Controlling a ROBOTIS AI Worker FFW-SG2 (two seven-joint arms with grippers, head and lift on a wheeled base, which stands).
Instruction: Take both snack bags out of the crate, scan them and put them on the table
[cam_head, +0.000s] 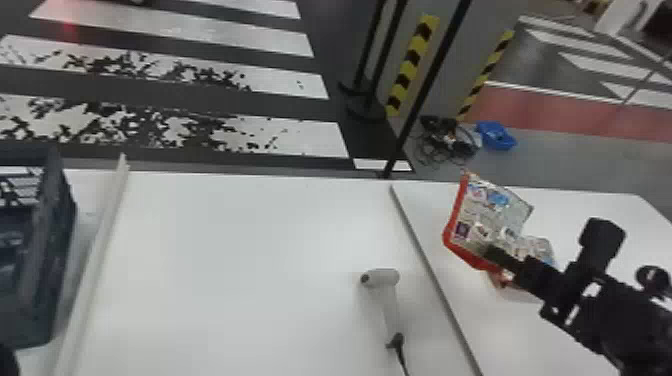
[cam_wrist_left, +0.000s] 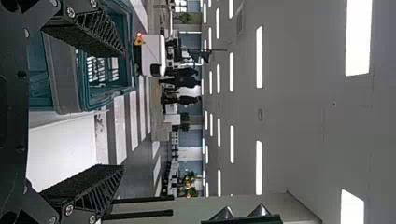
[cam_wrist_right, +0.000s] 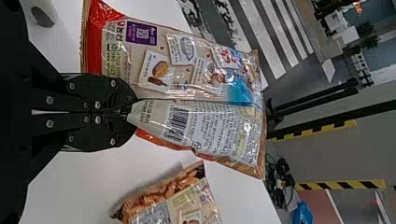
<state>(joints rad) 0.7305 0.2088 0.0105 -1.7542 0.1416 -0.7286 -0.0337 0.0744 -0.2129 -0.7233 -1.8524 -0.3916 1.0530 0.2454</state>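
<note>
White table (cam_head: 240, 250) beneath the right gripper (cam_head: 491, 254), crate (cam_head: 50, 260) well to its left, near the spread left gripper (cam_wrist_left: 123, 109), one snack bag (cam_wrist_right: 187, 79) pinched in the right fingertips, other snack bag (cam_wrist_right: 173, 203) lying below them, scanner (cam_head: 391, 305) to their left

1. The first snack bag (cam_head: 487, 215) is glossy, with a red edge and a pale printed back carrying food pictures, a purple patch and a barcode. It is pinched at its back seam in the right gripper (cam_head: 492, 254), tilted up over the right part of the worktop (cam_head: 225, 250), slightly creased.
2. The second snack bag (cam_wrist_right: 173, 200), printed with brown snack pieces, lies on the worktop near the first.
3. The crate (cam_head: 50, 250), dark blue-green and open-topped, stands at the left.
4. The scanner (cam_head: 382, 277), pale grey with a dark cable, lies between crate and bags, nearer the bags.
</note>
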